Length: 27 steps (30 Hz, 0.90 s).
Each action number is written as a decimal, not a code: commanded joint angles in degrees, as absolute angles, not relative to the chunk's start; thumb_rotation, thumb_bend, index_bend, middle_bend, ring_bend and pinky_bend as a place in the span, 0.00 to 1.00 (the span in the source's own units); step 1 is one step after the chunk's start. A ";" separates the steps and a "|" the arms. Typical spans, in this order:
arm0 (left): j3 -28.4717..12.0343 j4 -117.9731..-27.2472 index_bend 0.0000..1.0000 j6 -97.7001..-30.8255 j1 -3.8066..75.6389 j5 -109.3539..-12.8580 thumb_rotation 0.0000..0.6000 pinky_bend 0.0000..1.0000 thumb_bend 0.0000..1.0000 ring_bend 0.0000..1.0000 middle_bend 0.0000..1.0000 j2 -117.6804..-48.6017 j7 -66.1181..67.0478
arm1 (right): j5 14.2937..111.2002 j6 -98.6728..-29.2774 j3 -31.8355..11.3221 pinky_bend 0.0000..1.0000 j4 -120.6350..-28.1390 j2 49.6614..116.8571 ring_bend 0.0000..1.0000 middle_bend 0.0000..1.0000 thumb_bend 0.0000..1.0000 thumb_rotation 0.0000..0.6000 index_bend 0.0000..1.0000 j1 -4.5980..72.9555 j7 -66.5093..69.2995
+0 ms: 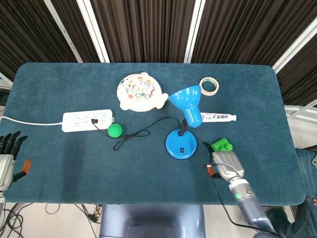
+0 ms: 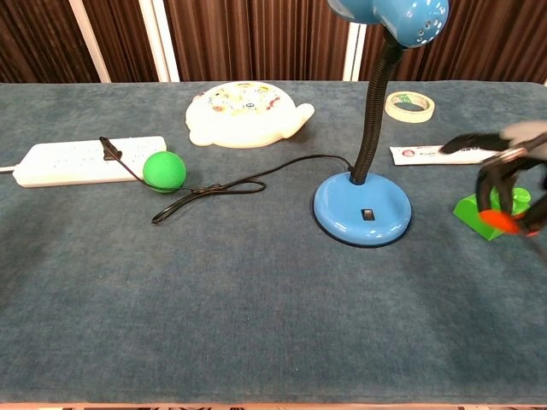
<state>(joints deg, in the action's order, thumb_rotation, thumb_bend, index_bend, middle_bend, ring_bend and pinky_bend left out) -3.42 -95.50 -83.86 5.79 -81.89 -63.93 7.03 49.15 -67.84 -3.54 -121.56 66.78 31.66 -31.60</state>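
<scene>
Right hand: fingers blurred, curled downward, grasp cannot be told | green block directly under fingers, on tabletop | blue desk lamp base just beside | left hand: over tabletop near left edge, fingers apart, holding nothing, well apart from power strip.

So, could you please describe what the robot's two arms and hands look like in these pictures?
The right hand has a silver-grey shell on its back, black fingers and an orange tip. Behind it is a grey-blue cylindrical wrist with a small green light, and a thin black cable trails along the arm. The left hand, at the table's edge, has the same look: pale grey back, black fingers, an orange tip.
</scene>
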 commanded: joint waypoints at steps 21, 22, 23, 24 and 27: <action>-3.42 -95.66 0.13 -84.31 5.92 -82.59 1.00 0.00 0.44 0.00 0.03 -64.28 8.51 | 83.64 -94.26 4.44 0.00 -102.95 61.46 0.00 0.03 0.23 1.00 0.04 7.11 -10.38; -3.61 -95.90 0.13 -84.15 6.11 -82.48 1.00 0.00 0.44 0.00 0.03 -64.15 8.65 | 83.56 -93.54 4.42 0.00 -102.43 61.58 0.00 0.03 0.23 1.00 0.04 7.15 -10.52; -3.67 -96.00 0.13 -84.08 6.17 -82.40 1.00 0.00 0.44 0.00 0.03 -64.07 8.71 | 83.50 -93.16 4.36 0.00 -102.21 61.63 0.00 0.03 0.23 1.00 0.04 7.15 -10.59; -3.68 -96.06 0.13 -84.02 6.19 -82.34 1.00 0.00 0.44 0.00 0.03 -64.02 8.75 | 83.40 -92.69 4.25 0.00 -101.96 61.73 0.00 0.03 0.23 1.00 0.04 7.12 -10.80; -3.68 -96.09 0.13 -83.97 6.20 -82.29 1.00 0.00 0.44 0.00 0.03 -63.93 8.70 | 83.52 -92.24 3.88 0.00 -101.73 62.05 0.00 0.03 0.23 1.00 0.04 6.95 -11.39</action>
<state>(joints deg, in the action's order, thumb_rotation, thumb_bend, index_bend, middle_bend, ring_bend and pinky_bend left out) -3.68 -96.09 -83.98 6.20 -82.30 -63.94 8.69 83.47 -92.37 4.01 -101.82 61.92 7.03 -11.24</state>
